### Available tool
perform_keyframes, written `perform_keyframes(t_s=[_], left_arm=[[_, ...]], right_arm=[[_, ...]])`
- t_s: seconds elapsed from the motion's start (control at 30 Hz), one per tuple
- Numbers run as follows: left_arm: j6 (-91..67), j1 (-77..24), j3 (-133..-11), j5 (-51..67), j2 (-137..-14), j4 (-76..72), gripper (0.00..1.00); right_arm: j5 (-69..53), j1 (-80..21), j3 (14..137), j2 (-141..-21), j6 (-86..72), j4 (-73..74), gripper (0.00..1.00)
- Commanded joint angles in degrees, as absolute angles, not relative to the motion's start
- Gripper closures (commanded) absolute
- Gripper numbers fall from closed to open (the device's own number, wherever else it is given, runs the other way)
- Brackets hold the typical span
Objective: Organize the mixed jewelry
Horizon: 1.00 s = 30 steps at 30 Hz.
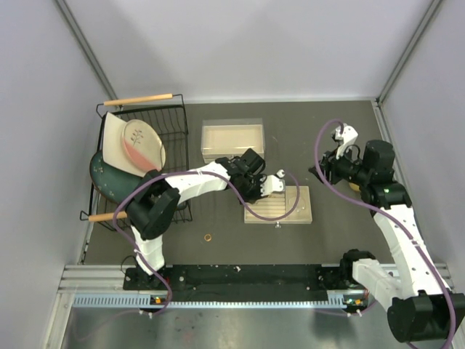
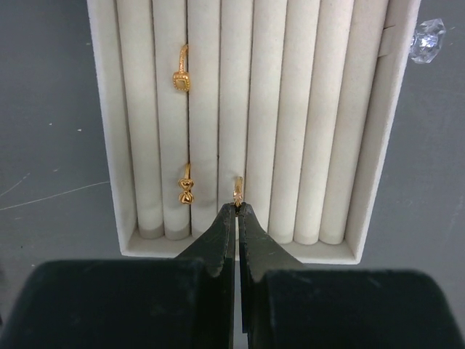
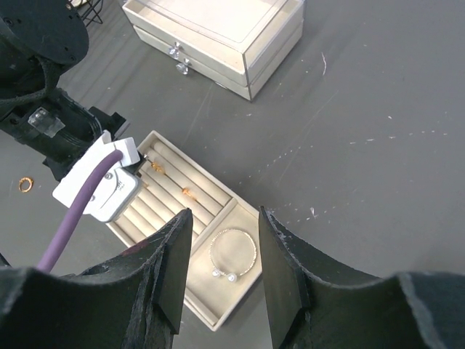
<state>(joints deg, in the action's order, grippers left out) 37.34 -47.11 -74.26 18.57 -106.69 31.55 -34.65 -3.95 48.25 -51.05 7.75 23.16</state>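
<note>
The beige slotted tray (image 2: 103, 145) holds two gold rings (image 2: 182, 76) (image 2: 187, 190) standing in one slot. My left gripper (image 2: 237, 207) is over the tray's near end, shut, with a third gold ring (image 2: 237, 189) pinched at its tips and standing two slots over. In the top view the left gripper (image 1: 256, 190) is at the tray's (image 1: 311, 205) left part. The silver bracelet (image 3: 234, 254) lies in the tray's open compartment. My right gripper (image 3: 225, 216) is open and empty, high above it. One more gold ring (image 1: 208, 237) lies loose on the table; it also shows in the right wrist view (image 3: 25, 185).
A beige drawer box (image 1: 232, 138) with a clear lid stands behind the tray. A black dish rack (image 1: 174, 145) with plates is at the left. A crystal knob (image 2: 429, 40) sits at the tray's front long side.
</note>
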Motion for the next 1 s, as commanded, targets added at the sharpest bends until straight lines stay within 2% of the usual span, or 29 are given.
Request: perform_keyframes(t_s=[0.0,0.97], left_arm=[[38.7,-47.6,-75.9,18.2,-107.9,31.6,1.00],[38.4,-49.7,-75.6,13.3,-110.1,33.3,1.00]], right_arm=[[-36.1,-3.3,48.2,-50.0,8.0,21.2,0.58],[-36.7,-2.5,48.0,-50.4,7.9,21.6,0.58]])
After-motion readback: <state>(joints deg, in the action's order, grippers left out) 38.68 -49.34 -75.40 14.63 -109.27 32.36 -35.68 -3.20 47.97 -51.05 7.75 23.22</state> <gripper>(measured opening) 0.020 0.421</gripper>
